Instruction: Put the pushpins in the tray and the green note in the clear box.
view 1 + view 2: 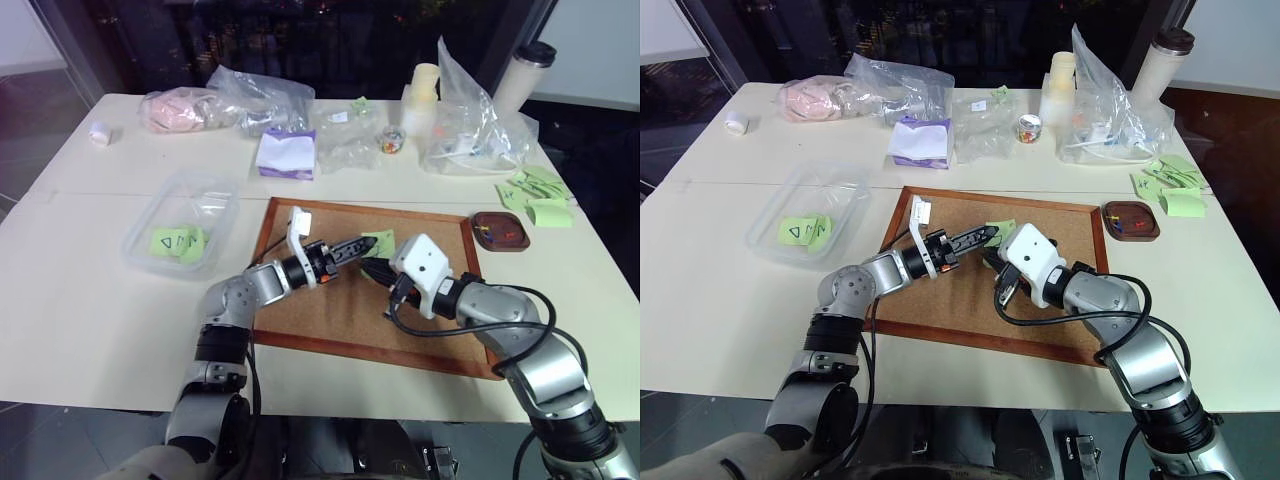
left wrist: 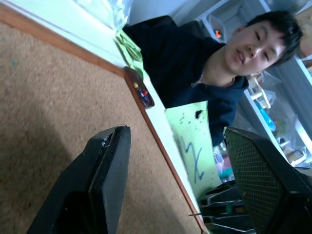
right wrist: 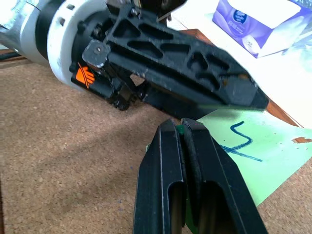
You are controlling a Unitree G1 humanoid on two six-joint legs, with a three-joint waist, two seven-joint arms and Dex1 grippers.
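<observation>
Pushpins (image 1: pixel 500 235): in tray (image 1: pixel 500 220). Green note (image 3: pixel 253 146): clamped in right gripper (image 3: pixel 187 131); left gripper (image 1: pixel 365 246) jaws apart; clear box (image 1: pixel 150 215) pending.

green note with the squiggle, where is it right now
In the left eye view the green note is over the corkboard near its far edge, pinched in the right hand, with the left hand closing in beside it.

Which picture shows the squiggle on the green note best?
The right wrist view: the green note lies close up, its blue squiggle plain. The left wrist view shows it upright, farther off. In the head views it is a small green patch between the grippers.
</observation>
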